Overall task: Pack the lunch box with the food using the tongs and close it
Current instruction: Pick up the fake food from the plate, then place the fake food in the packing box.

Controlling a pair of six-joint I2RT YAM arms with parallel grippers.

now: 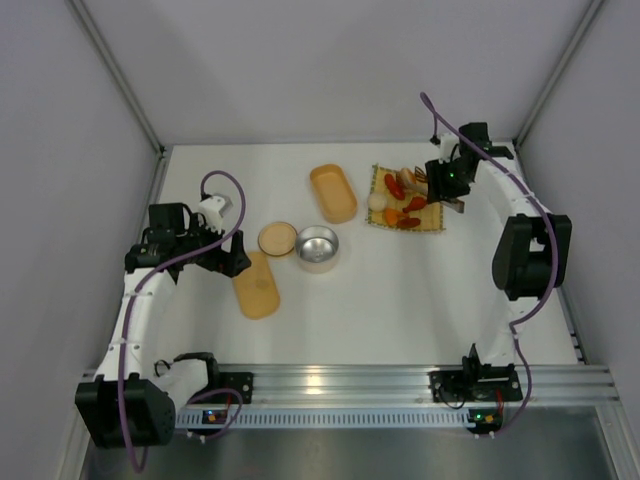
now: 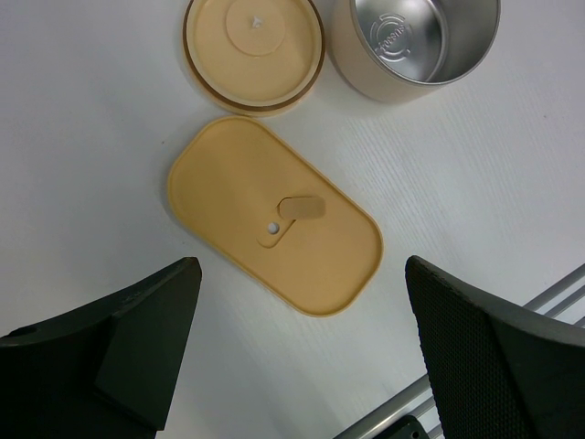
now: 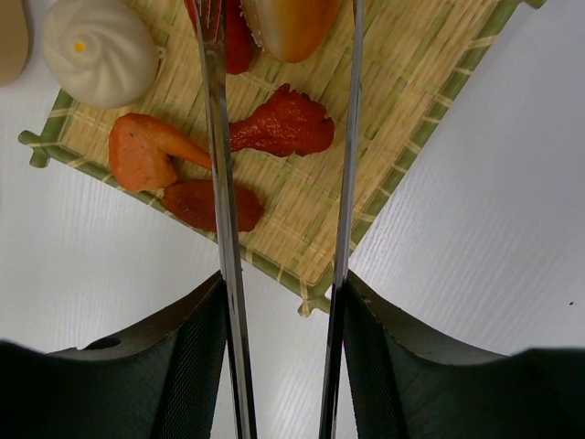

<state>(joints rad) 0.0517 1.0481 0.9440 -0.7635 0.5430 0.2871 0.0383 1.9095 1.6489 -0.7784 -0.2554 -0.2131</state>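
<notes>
The right pincer (image 3: 283,366) pinches the tongs (image 3: 222,229) near their handle end, one silvery arm against each finger, and the two arms stand apart above the yellow woven mat (image 3: 420,101). The food (image 1: 403,195) lies on that mat. In the right wrist view a pale cream bun (image 3: 99,50) sits at 10 o'clock, with an orange wing piece (image 3: 144,154) just below it. A red drumstick piece (image 3: 279,123) shows between the tong arms, and a flat red piece (image 3: 183,201) is crossed by the left arm. From above, the mat sits at 2 o'clock on the bench (image 1: 400,290), with the open lunch box (image 1: 333,192) just beside it at 9 o'clock. The left pincer (image 2: 302,302) is spread wide above the oval lid (image 2: 274,215), which lies flat at 8 o'clock of the metal bowl (image 2: 416,46). A round lid (image 2: 253,50) rests just beside the bowl.
</notes>
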